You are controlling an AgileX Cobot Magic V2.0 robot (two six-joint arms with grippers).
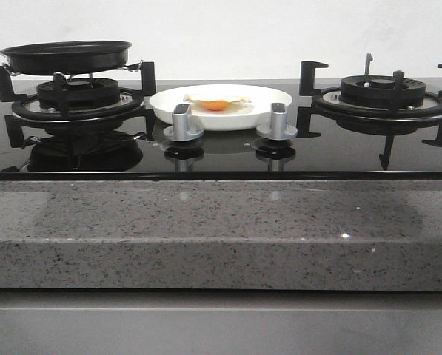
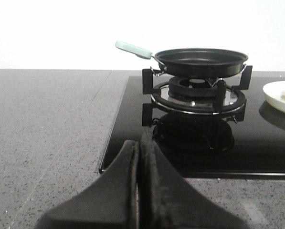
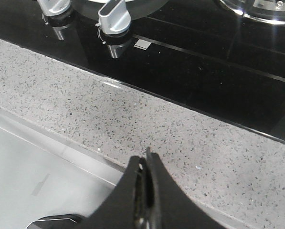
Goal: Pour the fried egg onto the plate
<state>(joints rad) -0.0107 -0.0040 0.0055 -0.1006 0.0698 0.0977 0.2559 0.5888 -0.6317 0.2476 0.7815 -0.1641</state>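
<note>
Since the fried egg (image 1: 215, 103) already lies on the plate (image 1: 165, 102) between the burners, the pan (image 1: 67, 56) sits empty on its burner. Both the left gripper (image 2: 139, 157) and right gripper (image 3: 145, 167) are clenched on nothing; retreat should stay low and slow over the desk (image 1: 221, 229).

The plate (image 1: 269, 100) sits between two burner grates (image 1: 72, 100) (image 1: 383, 96) — open above, hemmed at both sides, two knobs (image 1: 182, 122) (image 1: 277, 120) just in front. A pan (image 1: 69, 55) tops the left grate.
</note>
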